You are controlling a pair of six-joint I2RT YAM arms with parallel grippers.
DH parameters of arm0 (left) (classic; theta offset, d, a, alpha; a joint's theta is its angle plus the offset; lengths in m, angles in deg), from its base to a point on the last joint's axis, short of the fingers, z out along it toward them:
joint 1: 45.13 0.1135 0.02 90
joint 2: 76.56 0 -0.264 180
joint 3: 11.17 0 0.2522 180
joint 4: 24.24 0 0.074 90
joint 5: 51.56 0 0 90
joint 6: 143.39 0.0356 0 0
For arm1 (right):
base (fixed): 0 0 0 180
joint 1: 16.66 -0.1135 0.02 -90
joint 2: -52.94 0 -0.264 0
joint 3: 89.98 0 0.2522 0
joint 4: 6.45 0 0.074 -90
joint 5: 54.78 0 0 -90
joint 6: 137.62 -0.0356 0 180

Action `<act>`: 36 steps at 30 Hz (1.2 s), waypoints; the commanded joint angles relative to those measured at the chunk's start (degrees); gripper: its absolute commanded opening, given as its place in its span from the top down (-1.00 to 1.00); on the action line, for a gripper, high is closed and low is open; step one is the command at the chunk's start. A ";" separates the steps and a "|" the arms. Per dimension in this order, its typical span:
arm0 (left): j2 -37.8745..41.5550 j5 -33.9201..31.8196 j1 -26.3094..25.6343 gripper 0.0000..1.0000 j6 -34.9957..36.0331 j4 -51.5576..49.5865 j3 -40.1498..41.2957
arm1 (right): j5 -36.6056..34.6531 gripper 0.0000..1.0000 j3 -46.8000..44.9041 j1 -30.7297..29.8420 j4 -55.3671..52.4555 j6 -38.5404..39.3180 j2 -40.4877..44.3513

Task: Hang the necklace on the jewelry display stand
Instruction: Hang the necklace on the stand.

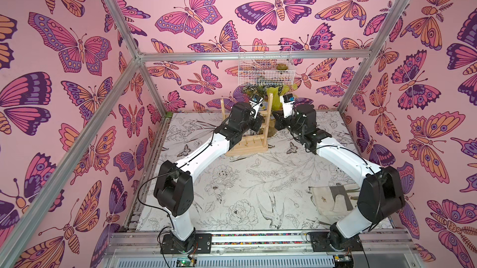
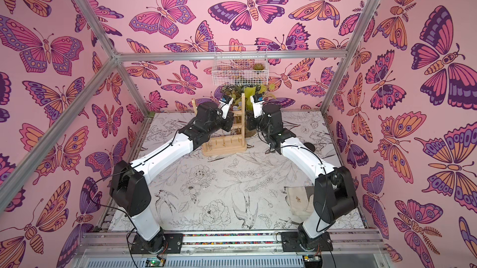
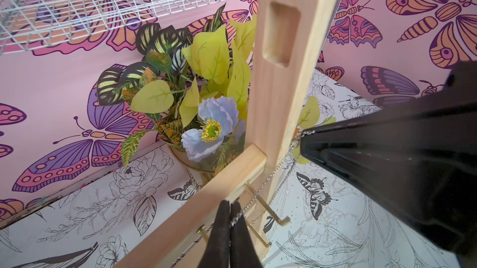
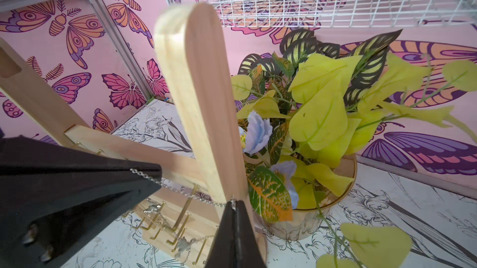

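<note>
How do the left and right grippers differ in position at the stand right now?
Left gripper is between the posts of the stand; right gripper is outside one post. Left gripper is by the crossbar hooks; right gripper is nearer the plant. Both are shut on the necklace.

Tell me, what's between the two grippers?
The necklace, strung from left gripper to right gripper across a post of the stand; the right wrist view shows it.
</note>
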 commanded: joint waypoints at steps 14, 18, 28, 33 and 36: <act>-1.15 0.52 -0.65 0.91 -0.55 -5.33 -1.05 | 0.99 1.00 1.28 0.28 -0.17 -0.44 -1.17; -1.32 -0.55 -1.46 0.91 0.44 -6.15 -0.96 | 2.90 1.00 1.71 0.32 -2.70 0.16 -1.56; -2.01 -1.45 -1.97 0.91 1.03 -8.94 -2.81 | 4.03 0.64 -0.80 0.39 -6.62 -0.17 1.52; -2.11 -1.79 -1.91 0.91 0.56 -11.84 -4.60 | 2.98 0.55 -1.19 0.58 -8.33 -0.94 3.00; -1.78 -2.03 -2.44 0.90 -0.21 -12.71 -4.59 | 2.77 0.49 -2.40 0.71 -8.34 -1.48 4.92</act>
